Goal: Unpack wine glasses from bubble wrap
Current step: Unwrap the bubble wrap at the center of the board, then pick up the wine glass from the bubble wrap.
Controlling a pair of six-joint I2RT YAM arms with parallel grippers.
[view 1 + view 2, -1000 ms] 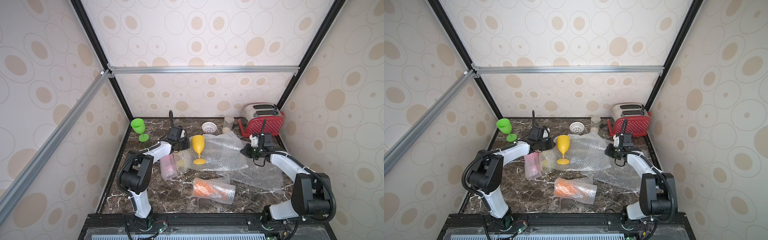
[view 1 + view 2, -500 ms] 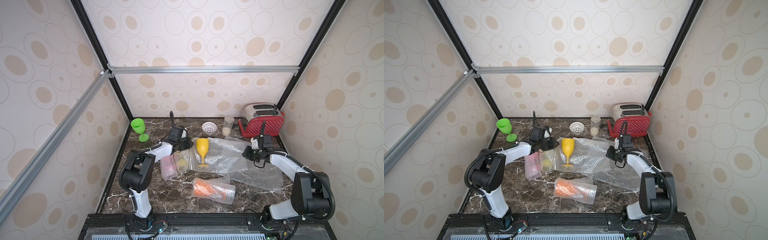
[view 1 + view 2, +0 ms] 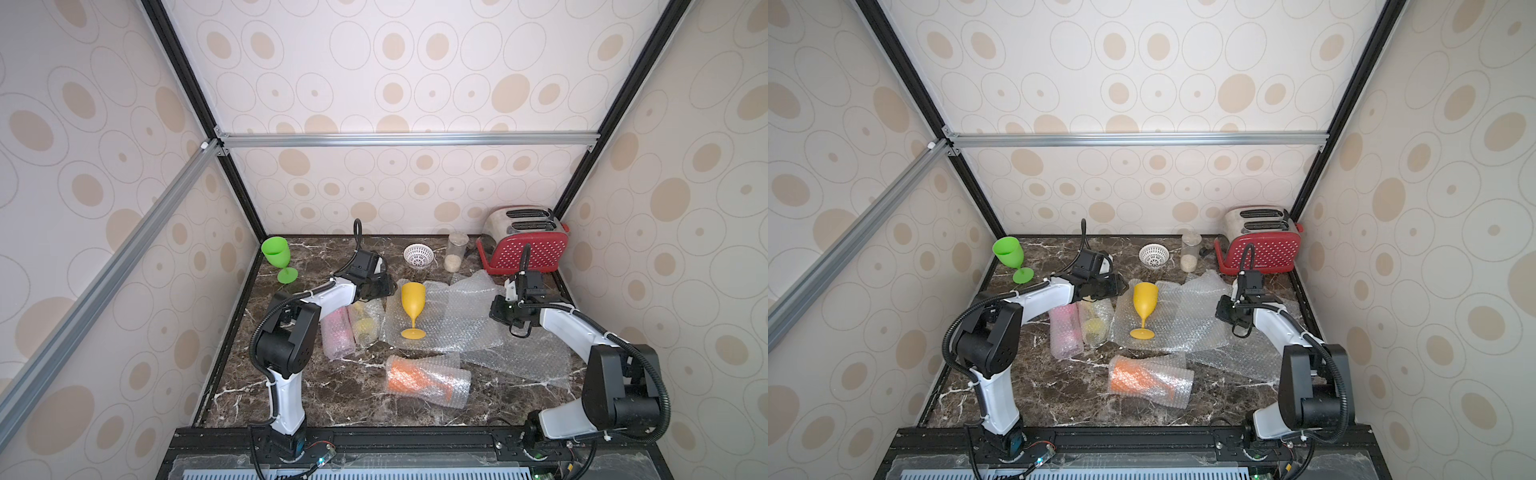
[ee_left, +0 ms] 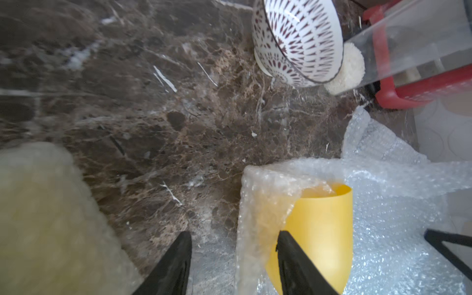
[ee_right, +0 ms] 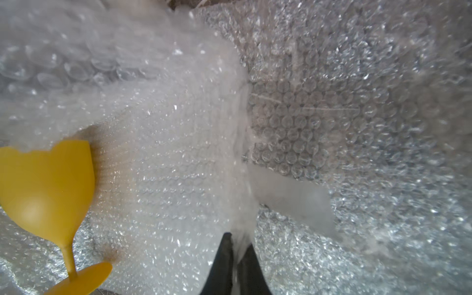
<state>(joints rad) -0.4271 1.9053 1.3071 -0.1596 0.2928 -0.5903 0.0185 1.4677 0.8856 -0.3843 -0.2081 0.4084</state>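
one yellow glass on its side; left gripper gapes beside it, right gripper pinches bubble wrap; bowl behind.

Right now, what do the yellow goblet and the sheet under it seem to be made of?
The yellow goblet: probably opaque plastic, satin finish; even colour, a soft highlight, nothing showing through. The bubble wrap sheet: thin clear plastic film, glossy; rows of air bubbles, creases, bright glints.

Nothing legible is showing anywhere; the white patterned bowl is bearing decorative dashes only, no lettering.
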